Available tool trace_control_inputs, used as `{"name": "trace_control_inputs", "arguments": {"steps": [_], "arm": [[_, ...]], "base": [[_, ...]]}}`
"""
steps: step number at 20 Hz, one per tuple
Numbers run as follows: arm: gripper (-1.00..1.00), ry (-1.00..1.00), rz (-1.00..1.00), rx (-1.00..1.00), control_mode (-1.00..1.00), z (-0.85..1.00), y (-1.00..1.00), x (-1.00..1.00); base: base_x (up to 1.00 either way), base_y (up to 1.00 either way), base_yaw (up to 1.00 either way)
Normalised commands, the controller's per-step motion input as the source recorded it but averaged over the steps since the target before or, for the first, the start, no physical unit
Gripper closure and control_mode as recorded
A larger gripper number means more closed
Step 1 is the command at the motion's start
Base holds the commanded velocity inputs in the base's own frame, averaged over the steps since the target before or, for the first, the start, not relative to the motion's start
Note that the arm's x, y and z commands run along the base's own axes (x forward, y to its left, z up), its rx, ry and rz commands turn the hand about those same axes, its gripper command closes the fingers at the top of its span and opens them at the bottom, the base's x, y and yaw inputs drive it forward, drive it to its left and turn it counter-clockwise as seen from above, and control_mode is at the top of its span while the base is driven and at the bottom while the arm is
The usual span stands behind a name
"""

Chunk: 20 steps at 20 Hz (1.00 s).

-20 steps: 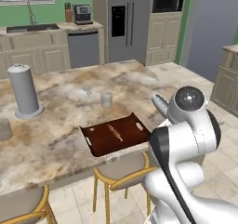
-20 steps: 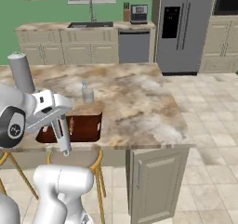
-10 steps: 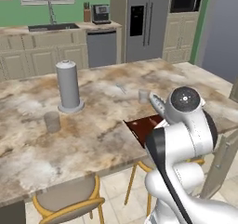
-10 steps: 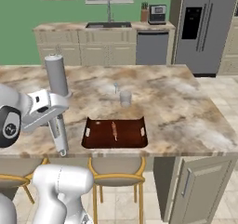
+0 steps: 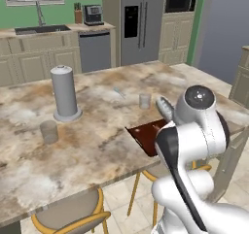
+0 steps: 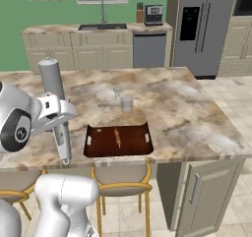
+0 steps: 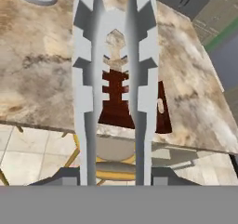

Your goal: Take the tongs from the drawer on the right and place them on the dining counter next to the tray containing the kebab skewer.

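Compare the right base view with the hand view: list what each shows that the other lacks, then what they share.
Right base view alone: the kebab skewer lying in the tray, a small glass behind it, the sink wall and the fridge. Hand view alone: the ridged inner faces of the tongs seen end-on. Both: the tongs, shut in the gripper, the dark brown tray and the marbled dining counter.

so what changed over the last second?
The base kept driving along the dining counter, so both base views shifted; the tray only appears to move. The gripper stays shut on the tongs, carried short of the counter edge. Tray, skewer, glass and grey canister stayed put.
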Motion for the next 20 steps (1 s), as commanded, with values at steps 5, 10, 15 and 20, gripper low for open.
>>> {"name": "trace_control_inputs", "arguments": {"steps": [5, 10, 15, 20], "arm": [[1.0, 0.26, -0.02, 0.47, -1.0, 0.02, 0.47, 0.94], [1.0, 0.18, 0.0, 0.37, -1.0, 0.0, 0.28, 0.92], [1.0, 0.19, 0.01, 0.08, -1.0, -0.26, 0.31, 0.99], [1.0, 0.24, 0.0, 0.0, -1.0, -0.52, 0.6, 1.0]], "base": [[0.0, 0.0, 0.0], [0.0, 0.0, 0.0], [0.0, 0.0, 0.0], [0.0, 0.0, 0.0]]}}
